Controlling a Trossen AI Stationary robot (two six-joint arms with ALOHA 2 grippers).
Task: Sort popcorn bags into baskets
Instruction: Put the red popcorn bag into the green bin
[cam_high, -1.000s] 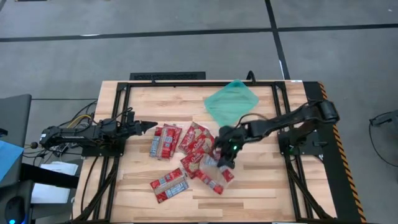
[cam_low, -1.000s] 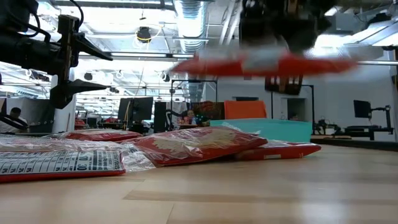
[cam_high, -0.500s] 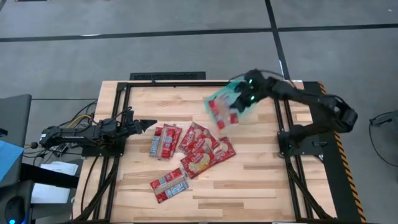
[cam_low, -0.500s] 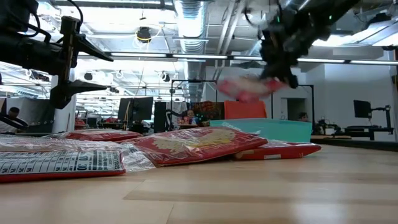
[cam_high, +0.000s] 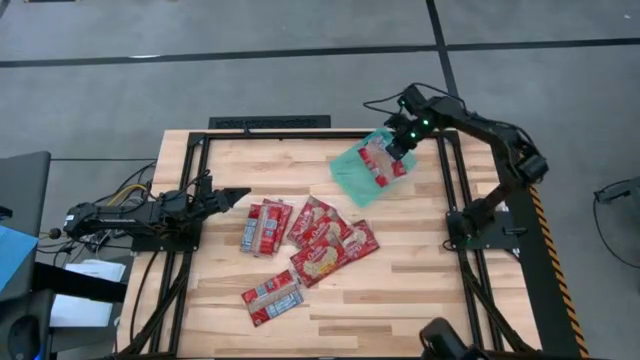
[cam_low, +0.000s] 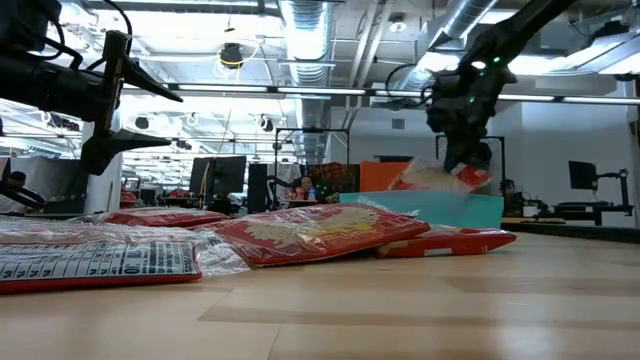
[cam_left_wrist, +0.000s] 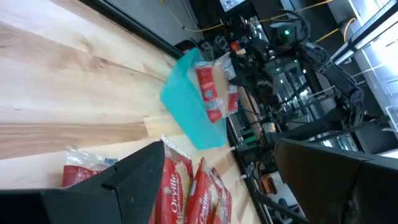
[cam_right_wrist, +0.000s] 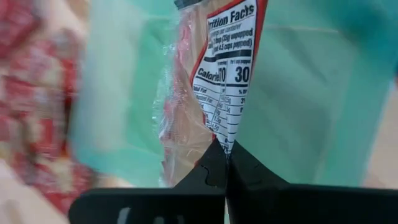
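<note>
A red popcorn bag (cam_high: 379, 161) hangs over the teal basket (cam_high: 352, 172) at the table's far right, with my right gripper (cam_high: 401, 148) shut on it. The low view shows this bag (cam_low: 438, 177) just above the basket's wall (cam_low: 425, 209). Several more red bags lie flat in the middle of the table (cam_high: 318, 222), partly overlapping, and one lies nearer the front edge (cam_high: 272, 297). My left gripper (cam_high: 236, 196) stands open and level at the table's left, pointing at the pile and touching nothing. My right gripper pinches the bag's edge, at the printed nutrition panel, between its two fingertips (cam_right_wrist: 211, 167). The fingers slant down from the far right. The bag hangs tilted below them over the basket; whether its lower end touches the basket I cannot tell.
A black metal frame (cam_high: 300, 134) runs around the wooden tabletop. Bare wood lies along the near edge (cam_high: 400, 310) and between the pile and the basket. The left arm's cables (cam_high: 120, 195) hang off the left side.
My right gripper has carried the bag from above the pile in the middle toward the table's far right, over the basket, tipping further downward while staying shut. The bag stays clear of the table. The other bags have not moved.
</note>
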